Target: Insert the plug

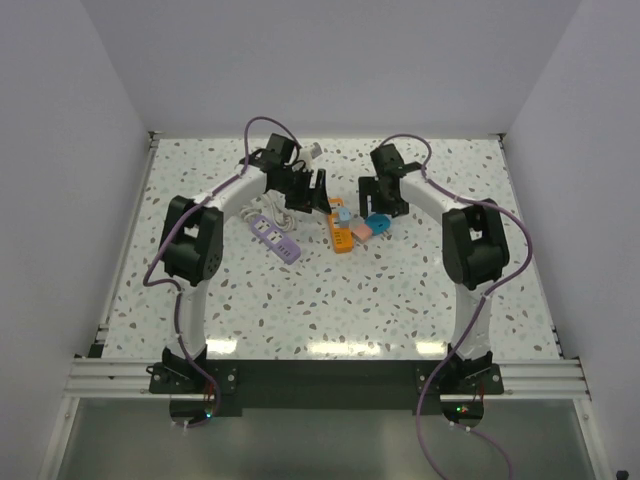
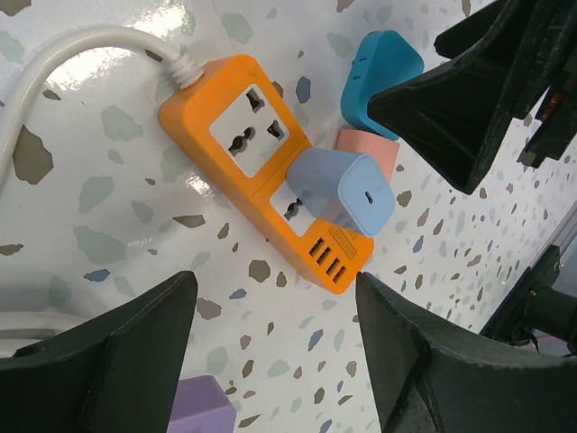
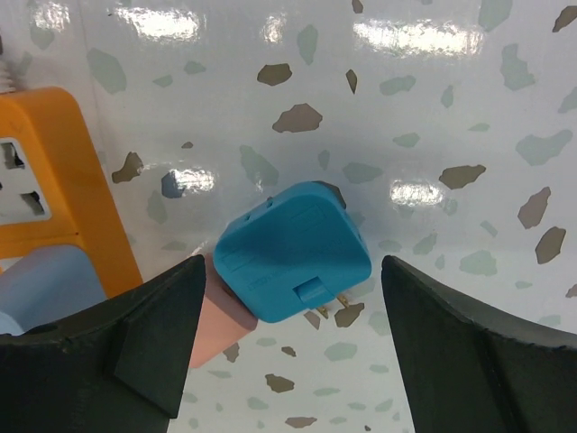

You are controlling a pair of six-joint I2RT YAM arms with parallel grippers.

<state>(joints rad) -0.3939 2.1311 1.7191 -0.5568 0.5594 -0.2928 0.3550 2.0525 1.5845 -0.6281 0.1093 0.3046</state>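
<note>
An orange power strip (image 2: 261, 171) with a white cable lies on the speckled table; it also shows in the top view (image 1: 340, 232) and at the left edge of the right wrist view (image 3: 54, 180). A light blue plug (image 2: 347, 189) sits in the strip's second socket. A teal plug (image 3: 293, 248) lies loose on the table with its prongs showing, resting against a pink plug (image 3: 221, 320). My left gripper (image 2: 275, 334) is open and empty just short of the strip's USB end. My right gripper (image 3: 293, 334) is open above the teal plug, which lies between its fingers.
A purple power strip (image 1: 274, 234) with a white cable lies left of the orange one; its corner shows in the left wrist view (image 2: 198, 406). A white plug (image 1: 312, 151) lies at the back behind the left arm. White walls enclose the table.
</note>
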